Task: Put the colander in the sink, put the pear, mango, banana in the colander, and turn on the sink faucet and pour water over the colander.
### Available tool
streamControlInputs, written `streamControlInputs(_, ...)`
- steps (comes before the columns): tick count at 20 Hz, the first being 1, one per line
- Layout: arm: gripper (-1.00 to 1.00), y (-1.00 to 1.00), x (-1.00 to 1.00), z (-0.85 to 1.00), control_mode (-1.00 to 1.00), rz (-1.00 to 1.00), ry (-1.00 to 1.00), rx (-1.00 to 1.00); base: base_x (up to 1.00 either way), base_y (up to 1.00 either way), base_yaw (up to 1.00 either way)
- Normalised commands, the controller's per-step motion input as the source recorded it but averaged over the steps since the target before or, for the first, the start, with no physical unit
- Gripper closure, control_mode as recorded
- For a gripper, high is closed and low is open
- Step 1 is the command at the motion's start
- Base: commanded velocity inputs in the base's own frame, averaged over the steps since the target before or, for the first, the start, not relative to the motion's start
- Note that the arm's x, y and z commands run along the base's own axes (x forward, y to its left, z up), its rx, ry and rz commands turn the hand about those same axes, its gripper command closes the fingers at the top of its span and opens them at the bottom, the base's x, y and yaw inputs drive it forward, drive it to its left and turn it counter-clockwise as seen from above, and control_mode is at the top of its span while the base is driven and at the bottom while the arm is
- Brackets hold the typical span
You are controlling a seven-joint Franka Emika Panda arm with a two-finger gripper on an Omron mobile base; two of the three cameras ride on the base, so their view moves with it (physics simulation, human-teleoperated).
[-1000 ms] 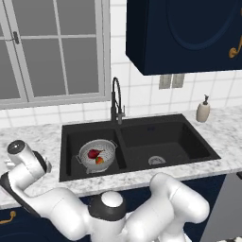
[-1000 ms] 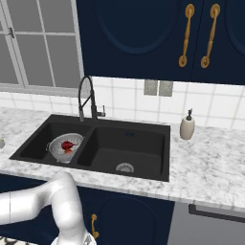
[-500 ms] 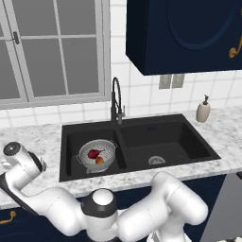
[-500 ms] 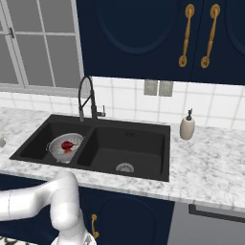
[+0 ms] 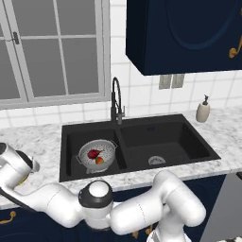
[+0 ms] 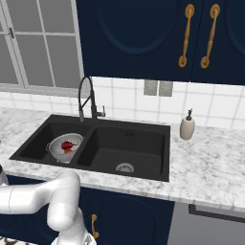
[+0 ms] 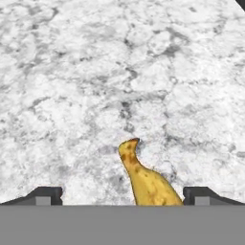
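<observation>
Banana, curved yellow with brown speckles, lying on mottled grey-white marble tabletop between spread-apart jaws. Perforated metal colander in matte black sink.

Glossy white rounded arm segments, dark joint caps; tool tips small, dark, seemingly blocky.

We see a home kitchen: black double sink in a marble counter; navy cabinets; tiled wall; window.
</observation>
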Motion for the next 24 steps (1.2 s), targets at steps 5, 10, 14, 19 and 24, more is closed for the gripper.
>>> streamControlInputs(5, 1.00, -0.19, -0.99, -1.00, -1.00, 0.00, -0.07, 0.03, 0.00, 0.00, 0.00)
streamControlInputs(10, 1.00, -0.50, -0.31, -1.00, -1.00, 0.00, -0.07, 0.06, 0.00, 0.00, 0.00)
streamControlInputs(14, 1.00, -0.45, 0.00, -0.99, -1.00, -0.08, -0.10, 0.00, 0.00, 0.00, 0.00)
streamControlInputs(19, 1.00, -0.13, 0.00, -0.37, -1.00, -0.26, -0.01, 0.00, 0.00, 0.00, 0.00)
streamControlInputs(24, 1.00, -0.06, 0.01, 0.25, -1.00, -0.20, 0.13, 0.01, 0.00, 0.00, 0.00)
